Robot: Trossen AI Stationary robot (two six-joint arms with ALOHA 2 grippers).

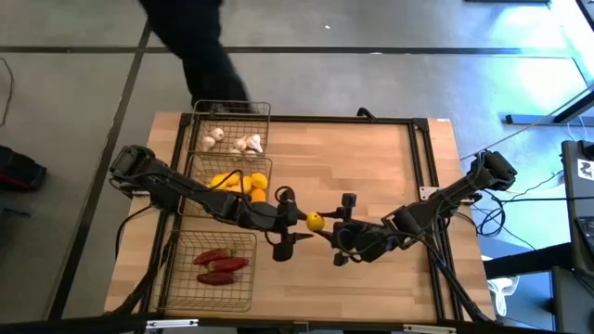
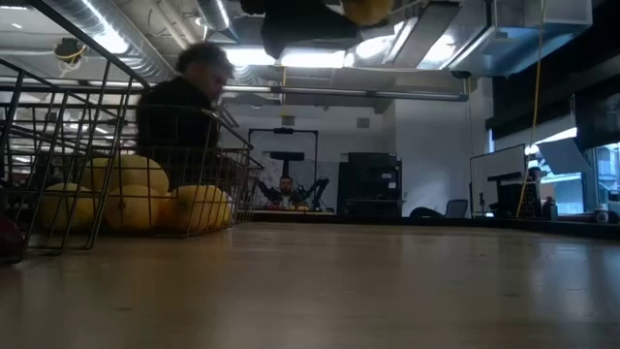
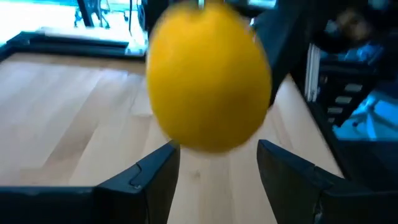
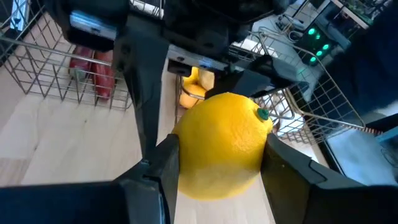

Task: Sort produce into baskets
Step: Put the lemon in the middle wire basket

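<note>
I hold a smooth yellow lemon (image 4: 221,146) clamped in my right tool (image 4: 221,165), lifted above the middle of the pale wooden desk (image 1: 371,158). My left tool (image 3: 217,165) faces it, fingers spread and empty around it. If the right lets go before the left closes, the lemon could drop and roll. To the left sit three wire mesh baskets: garlic bulbs (image 1: 232,141) far, lemons and oranges (image 1: 239,183) in the middle, red chili peppers (image 1: 220,264) near. A dark-clothed person (image 1: 200,56) stands beyond the far edge.

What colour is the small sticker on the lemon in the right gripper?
Green, on the yellow lemon held in the right gripper; the right wrist view shows it best.
</note>
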